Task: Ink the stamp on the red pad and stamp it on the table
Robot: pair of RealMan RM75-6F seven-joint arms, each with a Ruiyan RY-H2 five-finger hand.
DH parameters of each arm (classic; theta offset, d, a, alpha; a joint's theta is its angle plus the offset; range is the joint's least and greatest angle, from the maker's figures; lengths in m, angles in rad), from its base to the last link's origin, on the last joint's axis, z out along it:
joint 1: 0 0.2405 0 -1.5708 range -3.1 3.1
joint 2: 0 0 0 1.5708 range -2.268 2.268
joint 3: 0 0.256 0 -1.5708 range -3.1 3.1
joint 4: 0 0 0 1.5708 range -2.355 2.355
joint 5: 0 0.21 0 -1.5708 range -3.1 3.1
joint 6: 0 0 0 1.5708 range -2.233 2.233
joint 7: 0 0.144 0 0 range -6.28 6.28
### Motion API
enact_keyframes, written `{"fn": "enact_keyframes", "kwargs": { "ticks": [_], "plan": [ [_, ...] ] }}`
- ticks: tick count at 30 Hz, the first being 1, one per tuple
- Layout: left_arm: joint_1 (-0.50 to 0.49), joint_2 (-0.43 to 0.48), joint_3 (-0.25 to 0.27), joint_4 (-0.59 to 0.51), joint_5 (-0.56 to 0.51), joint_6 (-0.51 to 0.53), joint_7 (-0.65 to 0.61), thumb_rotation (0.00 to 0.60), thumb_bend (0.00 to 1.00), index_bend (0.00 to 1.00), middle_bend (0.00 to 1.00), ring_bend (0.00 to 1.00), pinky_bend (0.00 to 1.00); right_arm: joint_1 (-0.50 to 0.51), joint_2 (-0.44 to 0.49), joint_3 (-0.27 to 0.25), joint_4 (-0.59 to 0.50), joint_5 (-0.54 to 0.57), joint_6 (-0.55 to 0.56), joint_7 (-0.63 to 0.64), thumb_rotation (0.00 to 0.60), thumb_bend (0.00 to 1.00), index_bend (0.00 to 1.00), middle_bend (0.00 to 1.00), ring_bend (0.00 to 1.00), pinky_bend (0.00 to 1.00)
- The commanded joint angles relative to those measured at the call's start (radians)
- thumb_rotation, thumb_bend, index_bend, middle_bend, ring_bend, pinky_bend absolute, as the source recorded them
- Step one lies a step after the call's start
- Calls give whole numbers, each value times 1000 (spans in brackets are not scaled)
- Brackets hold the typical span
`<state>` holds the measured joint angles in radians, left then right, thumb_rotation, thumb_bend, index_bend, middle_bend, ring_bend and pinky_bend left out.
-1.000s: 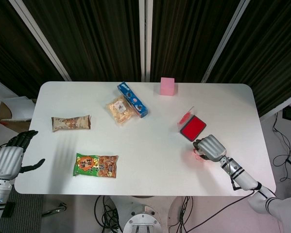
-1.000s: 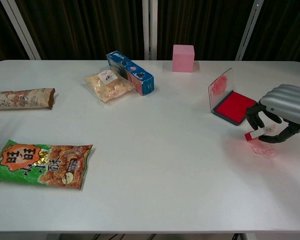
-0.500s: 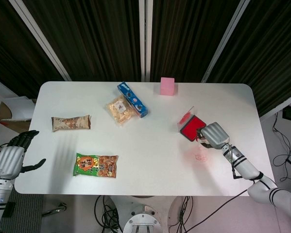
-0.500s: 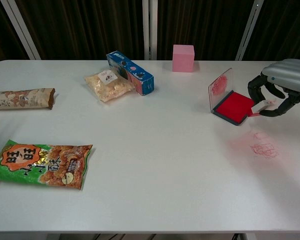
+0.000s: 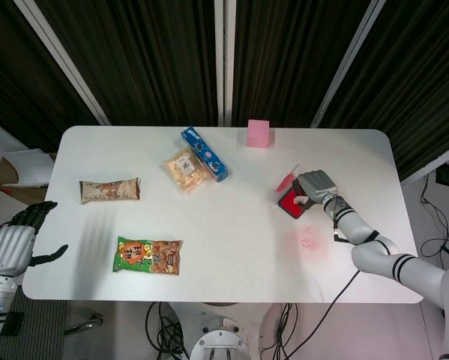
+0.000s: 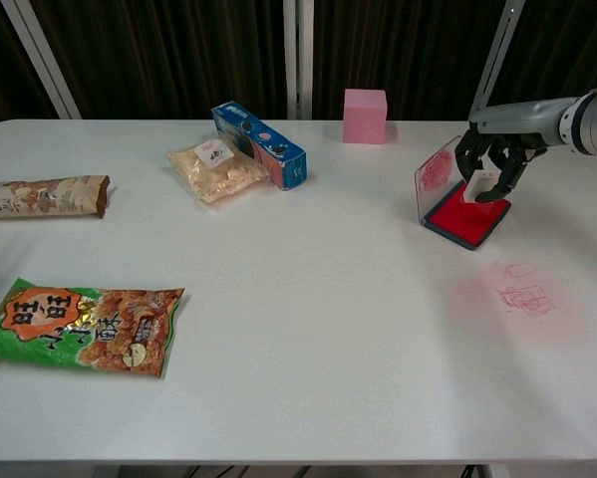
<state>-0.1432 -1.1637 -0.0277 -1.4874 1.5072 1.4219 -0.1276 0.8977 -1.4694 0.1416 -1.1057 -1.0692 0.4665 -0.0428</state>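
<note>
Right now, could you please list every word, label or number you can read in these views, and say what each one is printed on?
"旺旺": large characters on the green snack bag, chest view.
Smaller print on that bag: too small to read.
Brown wrapper: print blurred, unreadable.
Blue box: graphics only, no legible text.
Clear bag of snacks: small label, unreadable.
Red stamp marks on the table: smeared, unreadable.
Pink block: no text.

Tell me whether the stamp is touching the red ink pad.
Not touching, it seems: in the chest view the stamp, held by the right robot hand, is just above the red ink pad.
</note>
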Motion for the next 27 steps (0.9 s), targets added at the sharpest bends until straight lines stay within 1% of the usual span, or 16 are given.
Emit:
{"fn": "enact_keyframes", "kwargs": {
  "ticks": [1,7,16,22,27],
  "plan": [
    [-1,0,-1,5,-3,-3,-5,485,171,141,132,118,206,44,-23,1,20,75,-44,-49,600,287,657,600,737,935],
    [-4,-2,-2,15,-6,-9,-14,486,171,141,132,118,206,76,-51,-29,52,164,-60,-93,600,287,662,607,737,936],
    [-7,-8,-3,26,-8,-15,-26,488,171,141,132,118,206,103,-82,-72,93,245,-65,-133,600,291,665,608,737,936],
    [-5,-8,-2,30,-10,-15,-30,486,171,141,132,118,206,117,-109,-93,127,284,-73,-147,600,297,666,610,737,935],
    [-2,-5,-2,31,-10,-10,-31,489,171,141,132,118,206,121,-131,-106,156,294,-72,-155,600,302,672,613,737,935]
  ]
}}
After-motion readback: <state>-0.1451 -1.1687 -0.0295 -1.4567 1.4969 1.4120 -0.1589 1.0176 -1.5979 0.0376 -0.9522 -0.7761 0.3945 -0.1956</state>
